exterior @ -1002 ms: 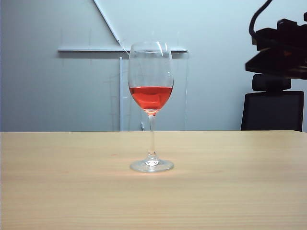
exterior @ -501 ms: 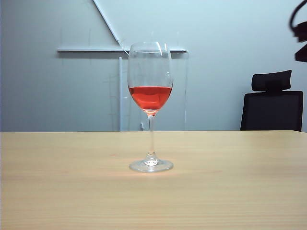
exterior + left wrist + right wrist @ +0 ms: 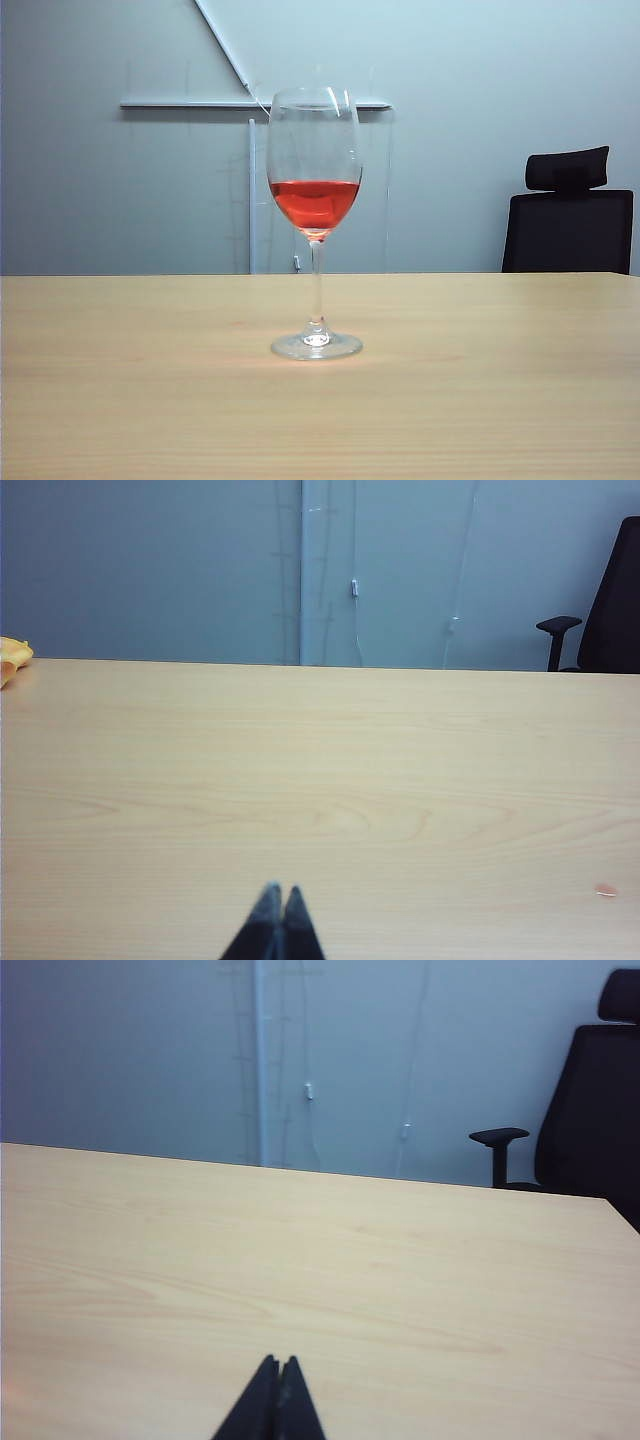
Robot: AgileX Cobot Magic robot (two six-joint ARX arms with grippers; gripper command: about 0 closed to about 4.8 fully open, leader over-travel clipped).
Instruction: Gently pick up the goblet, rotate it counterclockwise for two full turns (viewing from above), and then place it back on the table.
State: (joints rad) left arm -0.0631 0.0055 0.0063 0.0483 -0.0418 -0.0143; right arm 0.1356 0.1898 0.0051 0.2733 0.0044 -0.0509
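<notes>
Both claws are sitting pinched shut, holding nothing: left gripper (image 3: pixel 276 898) and right gripper (image 3: pixel 277 1367) low over bare table (image 3: pixel 480 400). Goblet (image 3: pixel 315 220) is standing upright mid-table, untouched. Looks like the put-down is finished, nothing left.

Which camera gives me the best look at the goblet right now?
The exterior view: the goblet stands upright on the table, whole from rim to foot. Neither wrist view shows it, only bare tabletop beyond the shut left hand and shut right hand.
</notes>
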